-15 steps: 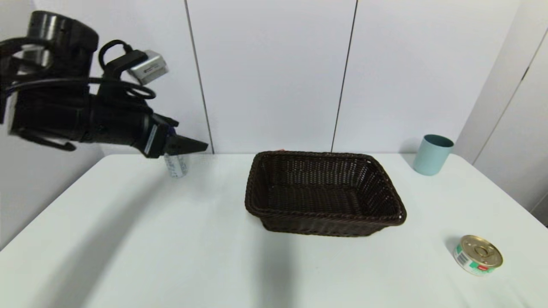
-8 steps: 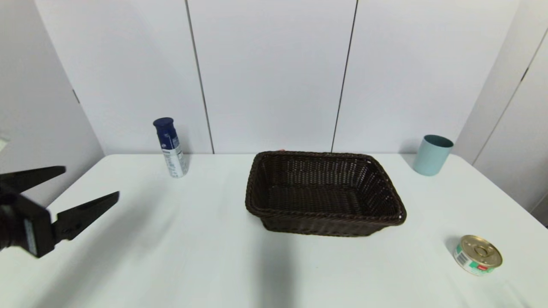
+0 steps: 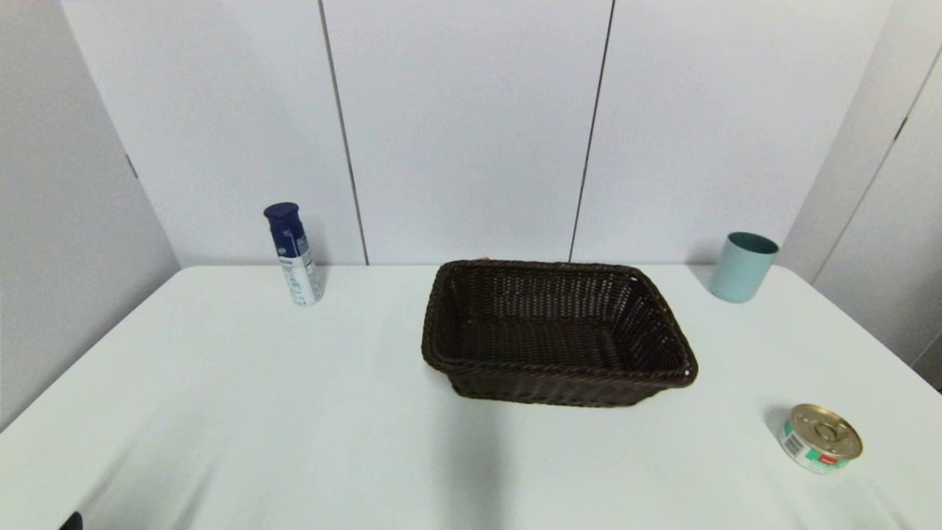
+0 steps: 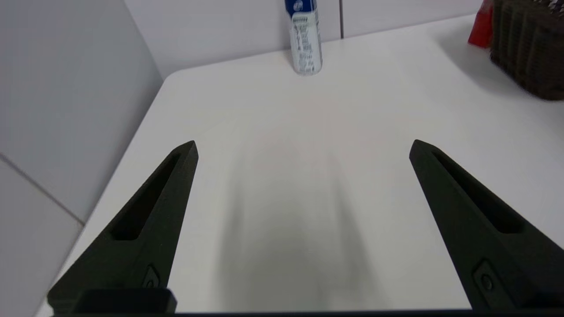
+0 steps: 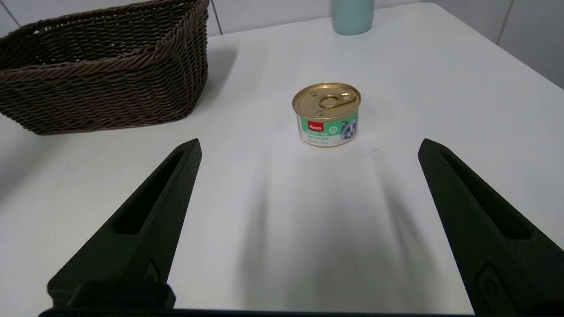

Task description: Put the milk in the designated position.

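Nearest the robot, the left gripper (image 4: 302, 147) is hovering low over the bare left part of the white bench (image 3: 294, 412), its two black fingers (image 4: 145, 224) spread wide and grasping nothing — in the head view only a dark speck of it is showing at the bottom left corner. The right gripper (image 5: 308, 145) is hanging over the right front of the bench in the same way, fingers (image 5: 476, 220) released and empty, pointing toward the gold-lidded tin (image 5: 326, 113), which is standing upright just beyond the fingertips and apart from them.

Further back, the dark wicker basket (image 3: 556, 331) is sitting near the middle of the bench, and nothing is showing inside it from the head view. The milk (image 4: 480, 24) is showing only as a red sliver in the left wrist view — it is standing behind the basket's far left corner, close against the weave, and whether it is touching cannot be told. In the head view a faint red trace is peeking over the far rim.

At the far edge, the blue-capped spray can (image 3: 293, 254) is standing upright on the left by the wall, and the pale teal cup (image 3: 743, 266) is standing at the far right corner.
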Robot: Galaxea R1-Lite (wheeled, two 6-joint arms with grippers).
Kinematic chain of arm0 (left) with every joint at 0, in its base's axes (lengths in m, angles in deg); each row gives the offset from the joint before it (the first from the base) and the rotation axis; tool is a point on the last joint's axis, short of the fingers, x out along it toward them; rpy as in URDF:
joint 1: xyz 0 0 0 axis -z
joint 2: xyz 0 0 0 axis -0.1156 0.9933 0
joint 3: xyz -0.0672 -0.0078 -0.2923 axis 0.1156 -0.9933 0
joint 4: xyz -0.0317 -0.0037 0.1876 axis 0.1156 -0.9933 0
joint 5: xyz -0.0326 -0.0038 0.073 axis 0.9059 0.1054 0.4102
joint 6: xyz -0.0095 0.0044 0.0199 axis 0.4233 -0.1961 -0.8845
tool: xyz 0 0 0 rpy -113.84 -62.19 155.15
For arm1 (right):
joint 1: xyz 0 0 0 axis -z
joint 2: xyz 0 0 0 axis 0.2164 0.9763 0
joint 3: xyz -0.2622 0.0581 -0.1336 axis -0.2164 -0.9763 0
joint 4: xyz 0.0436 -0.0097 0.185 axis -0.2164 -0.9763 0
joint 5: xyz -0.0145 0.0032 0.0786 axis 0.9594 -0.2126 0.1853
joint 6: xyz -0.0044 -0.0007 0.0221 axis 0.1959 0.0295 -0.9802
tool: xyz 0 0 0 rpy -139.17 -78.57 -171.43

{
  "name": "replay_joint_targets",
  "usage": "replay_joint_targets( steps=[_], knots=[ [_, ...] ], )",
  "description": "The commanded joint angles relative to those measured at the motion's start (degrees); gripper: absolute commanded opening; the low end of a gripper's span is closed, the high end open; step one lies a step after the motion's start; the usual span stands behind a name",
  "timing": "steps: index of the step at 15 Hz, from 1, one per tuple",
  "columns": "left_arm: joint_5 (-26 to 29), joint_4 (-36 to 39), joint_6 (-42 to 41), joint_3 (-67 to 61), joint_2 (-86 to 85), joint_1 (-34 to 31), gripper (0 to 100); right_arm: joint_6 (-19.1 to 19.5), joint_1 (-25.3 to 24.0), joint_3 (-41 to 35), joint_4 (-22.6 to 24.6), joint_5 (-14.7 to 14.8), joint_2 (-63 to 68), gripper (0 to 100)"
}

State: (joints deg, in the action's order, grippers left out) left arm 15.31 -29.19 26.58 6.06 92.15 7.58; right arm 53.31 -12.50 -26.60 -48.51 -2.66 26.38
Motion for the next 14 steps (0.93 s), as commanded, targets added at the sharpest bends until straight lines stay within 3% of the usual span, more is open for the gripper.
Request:
replay_joint_targets(
  steps=[1,3,5,14],
  knots=[
    [1.0,-8.0,1.2,-5.4,-15.2,-1.0,100,-0.1,0.0,0.0,0.0,0.0,0.1,100],
    [0.6,-8.8,3.0,-5.5,-15.2,-1.0,100,-0.1,0.0,0.0,0.0,0.0,0.1,100],
    [-1.1,-8.6,11.7,-5.4,-15.3,-1.0,100,-0.1,0.0,0.0,0.0,0.0,0.1,100],
    [-1.3,-8.6,12.0,-5.4,-15.2,-1.0,100,-0.1,0.0,0.0,0.0,0.0,0.1,100]
  ],
)
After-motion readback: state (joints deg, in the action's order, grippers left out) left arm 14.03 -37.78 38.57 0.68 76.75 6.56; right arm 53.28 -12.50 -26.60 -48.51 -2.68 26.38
